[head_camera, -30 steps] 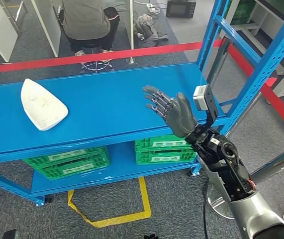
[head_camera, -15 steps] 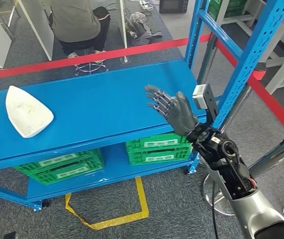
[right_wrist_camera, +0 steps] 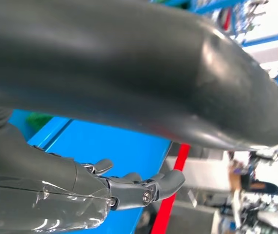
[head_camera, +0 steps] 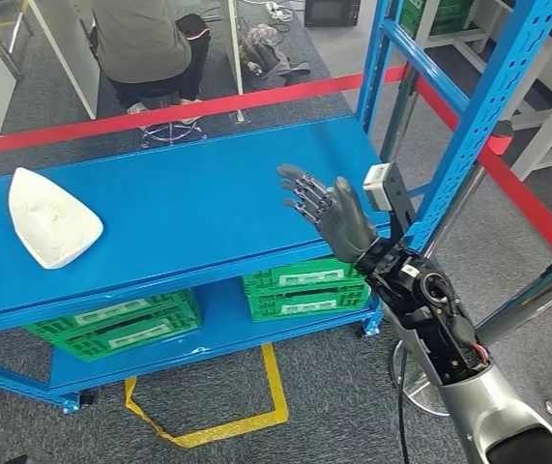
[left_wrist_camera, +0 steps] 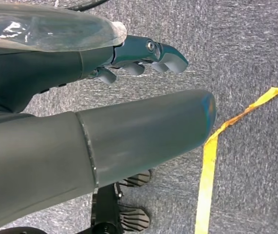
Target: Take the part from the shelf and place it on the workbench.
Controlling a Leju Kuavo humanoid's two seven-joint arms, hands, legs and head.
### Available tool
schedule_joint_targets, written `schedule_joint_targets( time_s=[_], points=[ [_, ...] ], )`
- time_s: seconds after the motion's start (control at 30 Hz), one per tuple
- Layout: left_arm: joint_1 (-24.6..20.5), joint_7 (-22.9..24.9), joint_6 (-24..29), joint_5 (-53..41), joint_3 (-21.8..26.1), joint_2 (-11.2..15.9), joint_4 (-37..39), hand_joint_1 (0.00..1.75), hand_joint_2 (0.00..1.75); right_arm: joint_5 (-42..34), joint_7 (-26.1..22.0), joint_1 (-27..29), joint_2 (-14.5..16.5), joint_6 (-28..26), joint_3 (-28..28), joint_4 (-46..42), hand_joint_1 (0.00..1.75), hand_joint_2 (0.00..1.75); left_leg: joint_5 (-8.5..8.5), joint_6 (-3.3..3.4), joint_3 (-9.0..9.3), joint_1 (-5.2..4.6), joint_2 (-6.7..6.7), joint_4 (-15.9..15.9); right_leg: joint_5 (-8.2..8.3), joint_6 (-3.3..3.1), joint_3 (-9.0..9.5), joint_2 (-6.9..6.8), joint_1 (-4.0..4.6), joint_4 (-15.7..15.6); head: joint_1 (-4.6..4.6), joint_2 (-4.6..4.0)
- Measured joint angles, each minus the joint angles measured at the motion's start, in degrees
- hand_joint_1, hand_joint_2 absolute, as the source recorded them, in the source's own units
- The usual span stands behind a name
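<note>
One white part [head_camera: 52, 228] is lying on the blue surface [head_camera: 207, 208] at the far left, its long axis running diagonally, pointed end away and to the left. Reaching over the surface's right end, the right robot hand [head_camera: 327, 215] is hovering open and empty, well apart from the part; the left robot hand [left_wrist_camera: 144, 56] is hanging toward the floor, holding nothing.

You see the white part [head_camera: 51, 228], flat and teardrop-shaped, lying at the frame's left; it rests on the blue shelf [head_camera: 199, 213].
</note>
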Motion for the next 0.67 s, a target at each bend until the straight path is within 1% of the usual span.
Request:
schedule_joint_targets(
  time_s=[0.23, 0.33, 0.43, 0.5, 0.6, 0.67],
  points=[
    [0.55, 0.05, 0.10, 0.37, 0.00, 0.15, 0.00, 0.00, 0.00, 2.96, -0.39, 0.09, -0.03, -2.12, -0.51, 1.81, 0.00, 0.00, -0.04, 0.01, -0.01, -0.10, 0.00, 0.01, 0.01, 0.03, 0.02, 0.00, -0.17, -0.10, 0.00, 0.00],
    [1.11, 0.37, 0.38, 0.69, 0.00, 0.15, 0.00, 0.00, 0.00, 4.69, -1.67, 0.70, -0.03, -4.03, -0.95, 4.38, 0.00, 0.00, -0.08, 0.02, 0.00, -0.10, 0.00, 0.01, 0.00, 0.04, 0.03, 0.00, -0.17, -0.12, -0.01, 0.00],
    [2.10, 0.56, 0.38, 1.10, 0.00, 0.15, 0.00, 0.00, 0.00, 6.64, -4.99, 1.75, -0.08, -6.65, -1.79, 9.83, 0.00, 0.00, -0.11, 0.03, 0.00, -0.10, 0.00, 0.01, -0.02, 0.06, 0.03, 0.00, -0.17, -0.15, -0.01, 0.00],
    [2.82, 0.75, 0.28, 1.21, 0.00, 0.15, 0.00, 0.00, 0.00, 7.53, -8.80, 2.37, -0.27, -8.31, -2.62, 15.38, 0.00, 0.00, -0.13, 0.05, 0.00, -0.10, -0.02, 0.01, -0.02, 0.06, 0.04, -0.01, -0.17, -0.17, 0.01, 0.00],
    [3.78, 1.05, 0.31, 1.22, 0.00, 0.15, 0.00, 0.00, 0.00, 8.03, -14.41, 2.96, -0.63, -9.14, -3.95, 24.27, 0.00, 0.00, -0.14, 0.07, -0.02, -0.10, -0.04, 0.01, -0.02, 0.06, 0.06, -0.04, -0.17, -0.18, 0.02, 0.00],
    [4.07, 1.13, 0.39, 1.22, 0.00, 0.15, 0.00, 0.00, 0.00, 8.09, -15.55, 3.08, -0.75, -9.23, -4.46, 28.09, 0.00, 0.00, -0.14, 0.07, -0.02, -0.10, -0.04, 0.01, -0.02, 0.06, 0.05, -0.04, -0.18, -0.19, 0.02, 0.00]
  ],
)
